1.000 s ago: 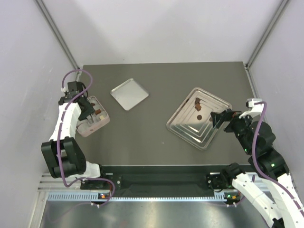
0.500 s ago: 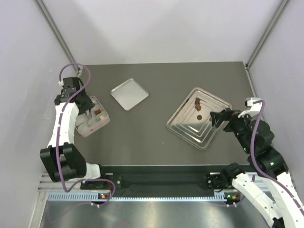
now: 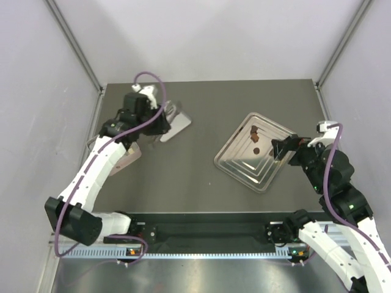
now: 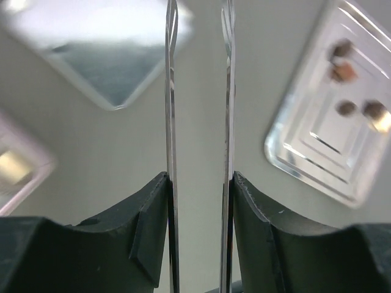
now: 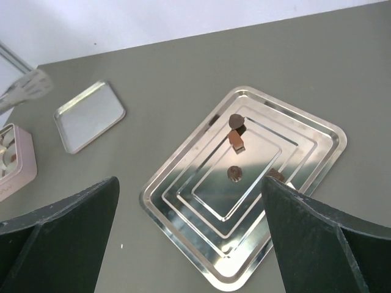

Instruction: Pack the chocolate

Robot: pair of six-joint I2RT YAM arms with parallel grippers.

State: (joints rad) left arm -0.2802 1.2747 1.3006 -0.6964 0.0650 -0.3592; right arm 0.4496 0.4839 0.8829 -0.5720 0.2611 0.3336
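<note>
Several dark brown pieces of chocolate (image 3: 255, 138) (image 5: 237, 140) (image 4: 345, 72) lie on the stepped silver tray (image 3: 241, 165) (image 5: 183, 207) (image 4: 293, 152) right of centre. My left gripper (image 3: 173, 113) (image 4: 198, 18) carries two thin metal blades and hovers over the small silver lid (image 3: 180, 125) (image 4: 104, 67). Its blades stand apart with nothing between them. The pink box (image 3: 127, 157) (image 5: 15, 162) (image 4: 18, 171), with pieces inside, sits to the left and is partly hidden by the left arm. My right gripper (image 3: 282, 148) (image 5: 189, 183) is wide open at the tray's right edge, above the chocolate.
Grey walls close in the table (image 3: 201, 177) on the left, back and right. The left gripper's blades (image 5: 27, 88) show at the far left of the right wrist view.
The left arm has swung right, from over the pink box to over the silver lid. The right arm has hardly moved.
</note>
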